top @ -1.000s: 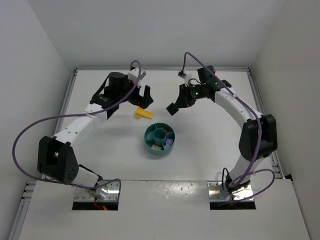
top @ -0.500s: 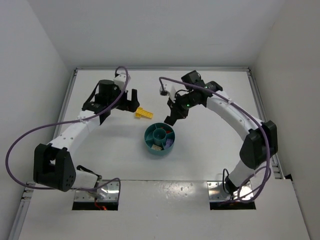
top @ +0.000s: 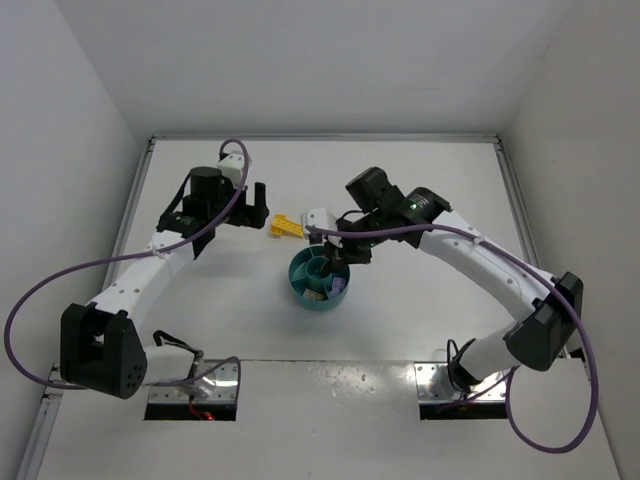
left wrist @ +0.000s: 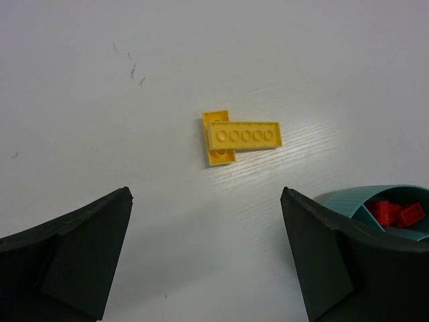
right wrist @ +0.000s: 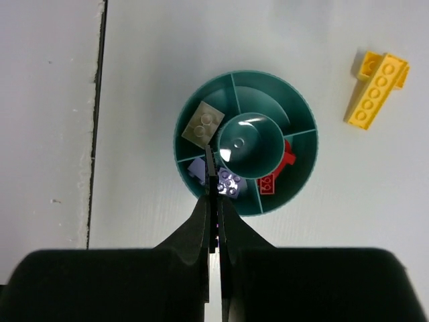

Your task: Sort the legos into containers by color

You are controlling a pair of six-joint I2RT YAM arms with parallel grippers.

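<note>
**Yellow legos left out on the desk**

Teal dish already holds beige, purple and red bricks. Left gripper has fingers wide apart above the yellow legos (two stuck together, light, rigid, slick); I'd pinch the long sides. Right gripper fingers pressed together, empty.

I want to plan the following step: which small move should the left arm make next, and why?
Probably lower the left gripper onto the yellow legos. Its jaws stand open right above them, and they lie on the table outside the teal dish.
</note>
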